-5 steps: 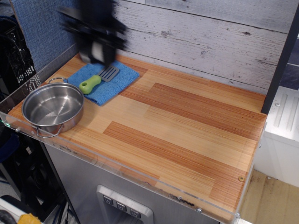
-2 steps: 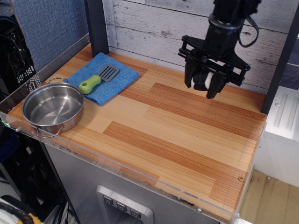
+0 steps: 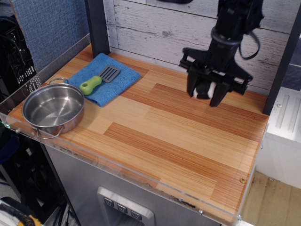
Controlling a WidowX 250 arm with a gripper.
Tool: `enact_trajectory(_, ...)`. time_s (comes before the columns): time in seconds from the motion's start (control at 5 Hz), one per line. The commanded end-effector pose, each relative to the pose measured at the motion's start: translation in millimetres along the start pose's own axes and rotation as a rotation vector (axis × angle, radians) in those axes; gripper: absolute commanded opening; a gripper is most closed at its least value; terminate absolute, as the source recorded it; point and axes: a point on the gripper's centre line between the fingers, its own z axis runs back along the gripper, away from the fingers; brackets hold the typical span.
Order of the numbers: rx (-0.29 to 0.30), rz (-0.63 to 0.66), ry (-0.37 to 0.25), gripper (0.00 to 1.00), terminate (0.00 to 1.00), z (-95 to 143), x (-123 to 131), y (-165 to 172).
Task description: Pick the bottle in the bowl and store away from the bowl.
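The bottle [image 3: 205,89] is a small plush sushi roll, white with a black band, held between my gripper's fingers. My gripper [image 3: 206,94] is shut on it, low over the back right of the wooden table, far from the bowl. The bowl [image 3: 52,110] is a shallow shiny steel pot with wire loop handles, at the front left corner, with nothing in it.
A blue cloth [image 3: 104,83] lies at the back left with a green-handled spatula [image 3: 97,80] on it. A dark post [image 3: 96,26] stands behind the cloth. A plank wall runs along the back. A clear rim edges the wooden table [image 3: 174,141].
A second ago my gripper was a blur above the blue cloth. It has crossed to the back right with the sushi roll and has since come a little lower toward the table.
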Motion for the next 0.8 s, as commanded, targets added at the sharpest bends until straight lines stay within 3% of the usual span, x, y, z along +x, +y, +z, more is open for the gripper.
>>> enact_trajectory(0.0, -0.115, 0.074, -0.088, 1.00, 0.00, 34.3, -4.3, 7.6)
enact_trajectory(0.6, -0.160, 0.145, -0.174, 1.00, 0.00, 91.8, -21.9, 31.7)
